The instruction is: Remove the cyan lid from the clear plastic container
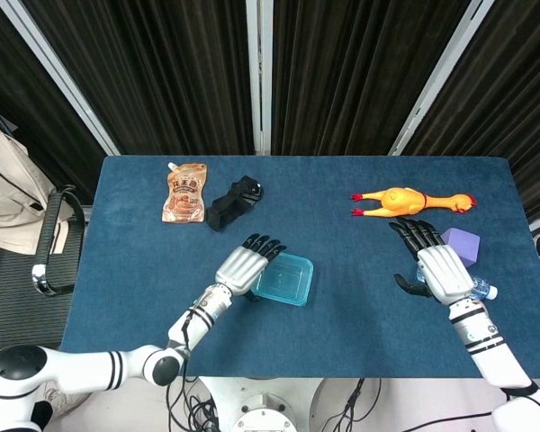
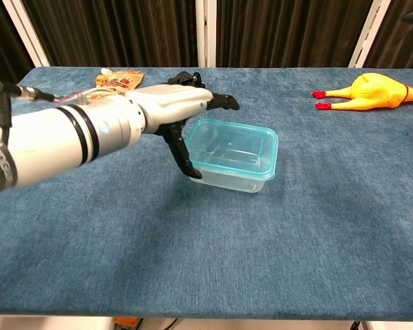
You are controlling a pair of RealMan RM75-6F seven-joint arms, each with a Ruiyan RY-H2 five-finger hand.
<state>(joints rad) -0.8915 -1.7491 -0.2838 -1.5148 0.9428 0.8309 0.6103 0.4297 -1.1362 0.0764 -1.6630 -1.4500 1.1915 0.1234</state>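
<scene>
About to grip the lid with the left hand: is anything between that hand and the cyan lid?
Nothing visible. The left hand is already at the left edge of the cyan lid, which sits on the clear plastic container; the black strap lies farther back.
</scene>
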